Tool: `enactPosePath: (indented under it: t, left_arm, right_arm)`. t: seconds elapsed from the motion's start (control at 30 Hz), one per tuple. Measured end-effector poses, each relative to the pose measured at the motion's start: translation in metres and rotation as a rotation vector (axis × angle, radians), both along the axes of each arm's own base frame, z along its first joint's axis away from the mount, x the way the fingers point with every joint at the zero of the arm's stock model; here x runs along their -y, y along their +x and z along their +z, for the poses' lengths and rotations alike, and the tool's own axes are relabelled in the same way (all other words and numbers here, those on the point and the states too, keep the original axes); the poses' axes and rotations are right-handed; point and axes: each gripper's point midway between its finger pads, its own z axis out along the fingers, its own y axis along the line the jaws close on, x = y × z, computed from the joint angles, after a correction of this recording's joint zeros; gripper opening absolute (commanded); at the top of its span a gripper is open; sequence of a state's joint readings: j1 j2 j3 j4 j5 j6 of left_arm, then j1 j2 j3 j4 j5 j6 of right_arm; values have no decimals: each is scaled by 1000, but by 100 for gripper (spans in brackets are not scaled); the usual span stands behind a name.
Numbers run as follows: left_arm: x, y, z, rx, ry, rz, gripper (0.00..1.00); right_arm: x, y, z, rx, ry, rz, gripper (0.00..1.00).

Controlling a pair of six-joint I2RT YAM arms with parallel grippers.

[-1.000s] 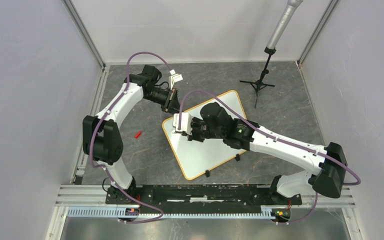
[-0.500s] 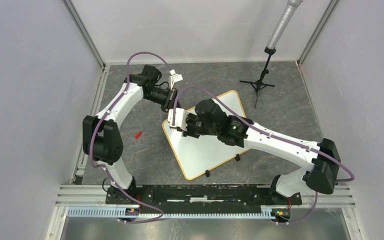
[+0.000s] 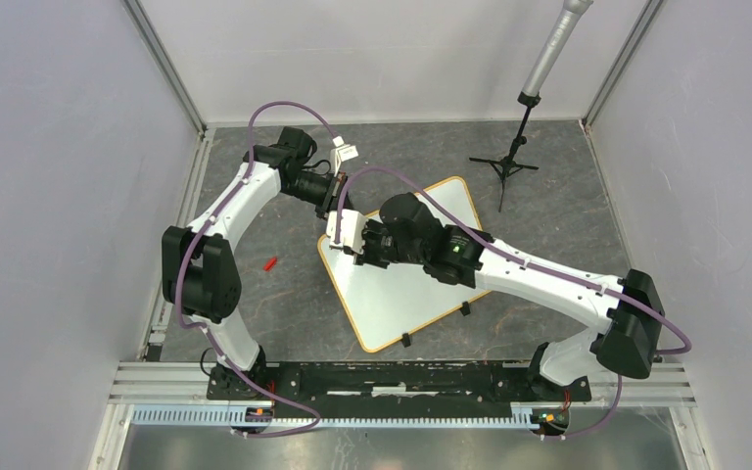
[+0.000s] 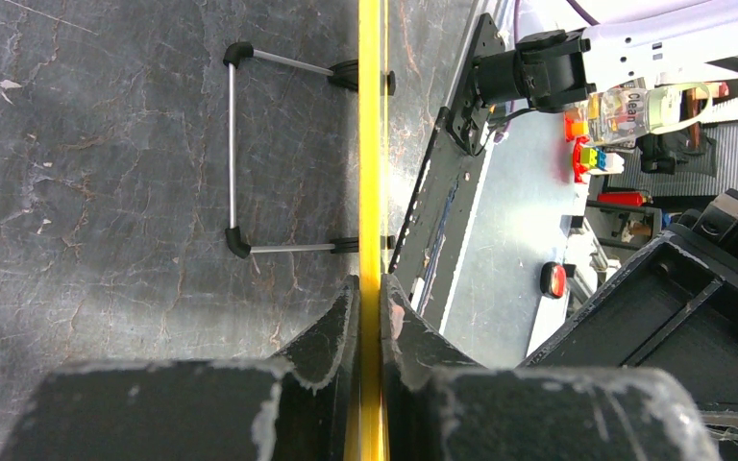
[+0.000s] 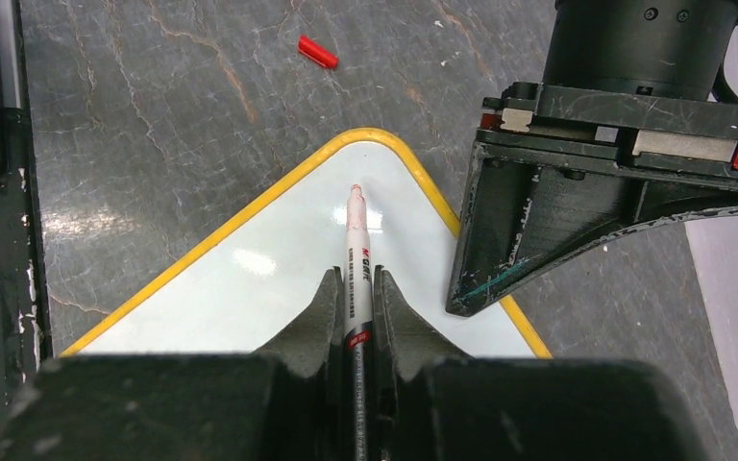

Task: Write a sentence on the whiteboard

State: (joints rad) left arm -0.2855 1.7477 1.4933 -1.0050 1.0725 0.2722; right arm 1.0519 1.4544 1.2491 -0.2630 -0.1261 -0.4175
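Top external view: the whiteboard (image 3: pixel 406 294) stands tilted on the tabletop (image 3: pixel 284 323), between the two arms.
The left pincer (image 4: pixel 370 298) is clamped shut on the board's yellow rim near one corner. The right pincer (image 5: pixel 356 283) is closed on a red marker (image 5: pixel 355 230), whose tip is at that same corner; contact cannot be confirmed. A red cap (image 5: pixel 317 52) lies well apart on the tabletop.

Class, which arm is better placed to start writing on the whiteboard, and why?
Right: the right hand grips the marker, tip aimed at a corner of the whiteboard. The left hand is clamped on its rim, seemingly steadying it.
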Motion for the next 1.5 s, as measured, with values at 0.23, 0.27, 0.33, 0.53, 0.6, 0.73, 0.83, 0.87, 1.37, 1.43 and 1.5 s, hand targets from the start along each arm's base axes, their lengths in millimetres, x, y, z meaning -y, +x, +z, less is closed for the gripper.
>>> enactPosePath:
  t: [0.23,0.27,0.33,0.53,0.6,0.73,0.83,0.87,1.37,1.43,1.5]
  left_arm:
    - [0,0,0,0,1,0,2]
    - [0,0,0,0,1,0,2]
    - [0,0,0,0,1,0,2]
    - [0,0,-1,1,4,1,3]
    - [-1,1,-1,3,7,2,2]
    - [-1,1,-1,4,8,3,2]
    - [-1,2,-2,7,13,4,2]
    - [-1,2,-2,8,14,4,2]
    - [-1,2,-3,10,16,4,3]
    - [-1,2,-2,9,16,4,2]
    - [-1,2,-2,10,16,4,2]
  right_arm:
    - [0,0,-3,-1,-6,0,0]
    - [0,1,-3,0,-8,-2,0]
    - [1,1,-4,2,-12,-4,0]
    - [4,2,-12,0,-31,-13,0]
    - [4,2,-14,-2,-34,-13,0]
    - [4,1,-16,-4,-38,-13,0]
    - [5,1,-19,-6,-41,-11,0]
    - [5,0,-19,-6,-41,-11,0]
    - [15,-26,-44,-45,-81,43,0]
    - [15,-28,-45,-49,-87,48,0]
    - [15,-28,-45,-49,-87,48,0]
